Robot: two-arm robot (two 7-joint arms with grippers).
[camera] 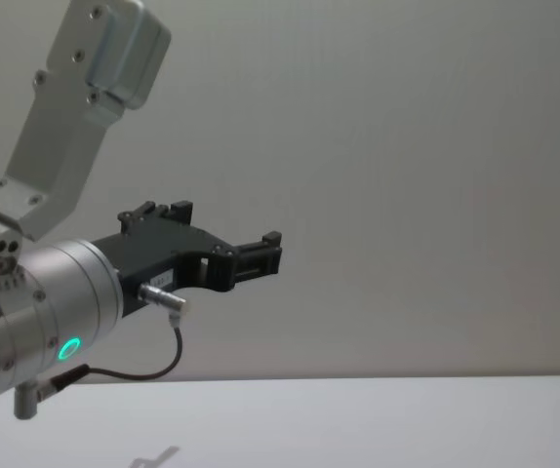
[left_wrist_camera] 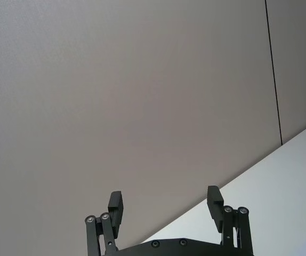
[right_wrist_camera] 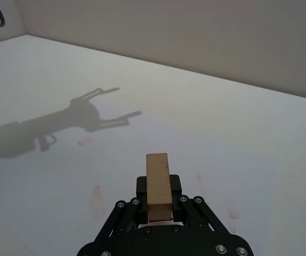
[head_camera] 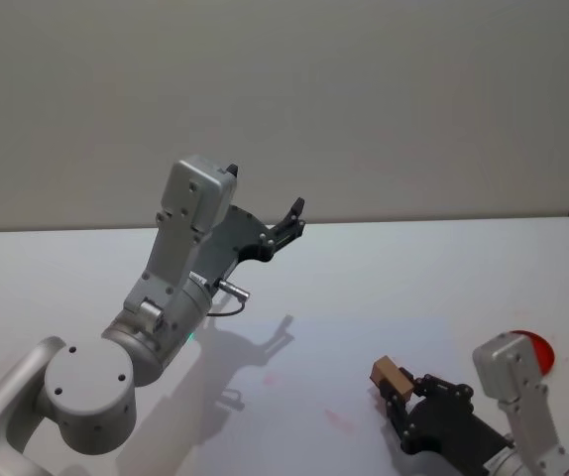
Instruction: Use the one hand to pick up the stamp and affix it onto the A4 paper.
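Gripping a small tan wooden block stamp (head_camera: 389,375) (right_wrist_camera: 158,183), the matte-black right gripper (head_camera: 396,392) (right_wrist_camera: 159,201) sits nearest, low at the right of the head view. Its blocky jaws are clenched on the block's sides, and the block's far end juts out past the fingertips. Under and ahead of it lies the white A4 paper sheet (right_wrist_camera: 206,154), flat on the white table (head_camera: 413,278), its edges faint against the tabletop. Pale red smudges (right_wrist_camera: 95,200) mark the sheet close to the gripper. Whether the stamp's underside touches the paper cannot be told. Just right of the right arm's grey link, a flat red round disc (head_camera: 535,349) shows partly from behind it. Farther off on the left, the black left gripper with silver cylindrical wrist (head_camera: 289,220) (left_wrist_camera: 163,200) (camera: 265,249) is raised well above the table and aimed at the plain grey wall (camera: 407,146). Its fingers are spread apart, holding nothing, and a green light glows on the wrist. Its shadow (right_wrist_camera: 73,120) falls across the table beyond the sheet's near part.
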